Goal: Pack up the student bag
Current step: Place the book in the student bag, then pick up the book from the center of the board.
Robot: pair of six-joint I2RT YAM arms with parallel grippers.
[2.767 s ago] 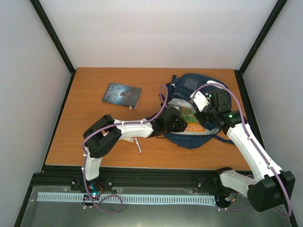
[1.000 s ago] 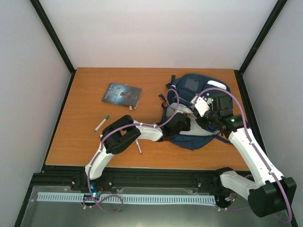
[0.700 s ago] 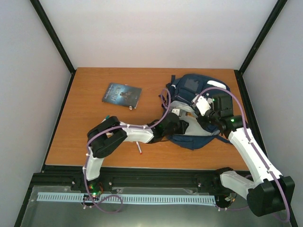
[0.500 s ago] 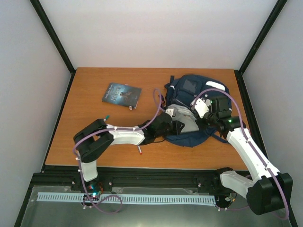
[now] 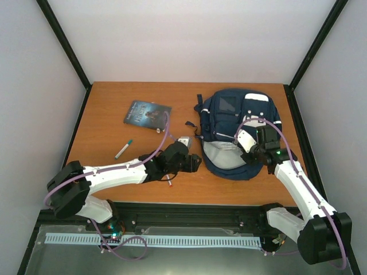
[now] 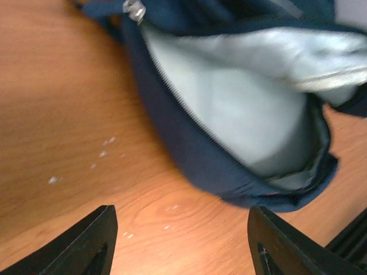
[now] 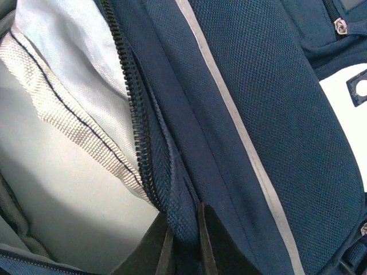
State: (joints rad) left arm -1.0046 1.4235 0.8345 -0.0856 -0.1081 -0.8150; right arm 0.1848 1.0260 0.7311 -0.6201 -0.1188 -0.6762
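The student bag (image 5: 238, 114), navy with white patches, lies at the table's right, its main opening showing grey lining toward the near edge. My right gripper (image 5: 256, 153) is at the opening's right rim. In the right wrist view that gripper (image 7: 184, 229) is shut on a fold of the bag's (image 7: 246, 86) navy fabric beside the zipper. My left gripper (image 5: 195, 162) hovers over bare table just left of the opening. The left wrist view has its jaws (image 6: 180, 235) wide apart and empty, with the bag (image 6: 241, 114) ahead.
A dark-covered book (image 5: 147, 114) lies at the back left. A green-capped marker (image 5: 123, 149) rests on the left side of the table. A red pen (image 5: 170, 182) peeks out under my left forearm. Black frame posts border the table.
My left gripper has pulled out of the bag's opening to the left and opened. The left arm has swung low and leftward. The bag has stayed in about the same spot.
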